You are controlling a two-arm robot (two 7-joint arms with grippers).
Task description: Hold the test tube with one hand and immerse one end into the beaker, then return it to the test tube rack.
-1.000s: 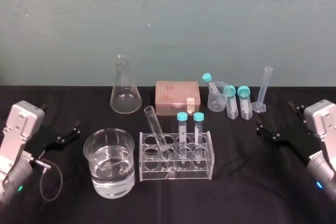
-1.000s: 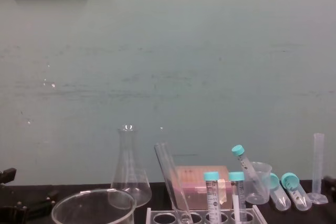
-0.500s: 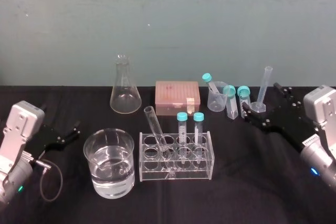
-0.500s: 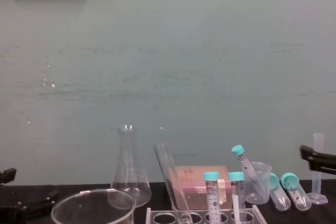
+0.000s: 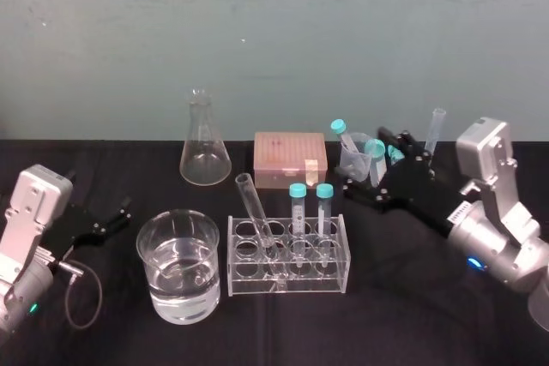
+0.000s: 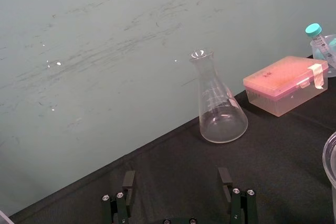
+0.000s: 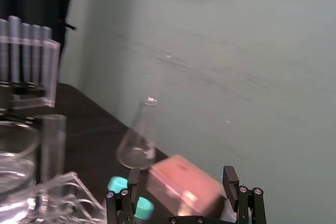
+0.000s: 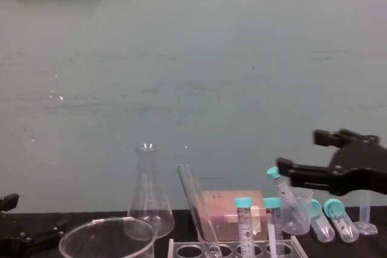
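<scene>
Leftmost, the left gripper (image 5: 107, 222) is parked low near the table's edge, and its jaws are seen spread with nothing between them in the left wrist view; next, the beaker (image 5: 178, 212) is shown holding water from the head, whereas from the chest its rim is caught at the lower edge; the test tube (image 5: 254, 212) is leaned in the test tube rack (image 5: 287, 285), beside two teal-capped tubes (image 5: 298, 207); behind are set a flask (image 5: 204, 147) and a pink box (image 5: 290, 159); rightward, the right gripper (image 5: 360, 159), jaws spread and empty, is held above a measuring cup (image 8: 296, 209), partly hiding a graduated cylinder (image 5: 435, 129); its height over the table is made plain from the chest.
</scene>
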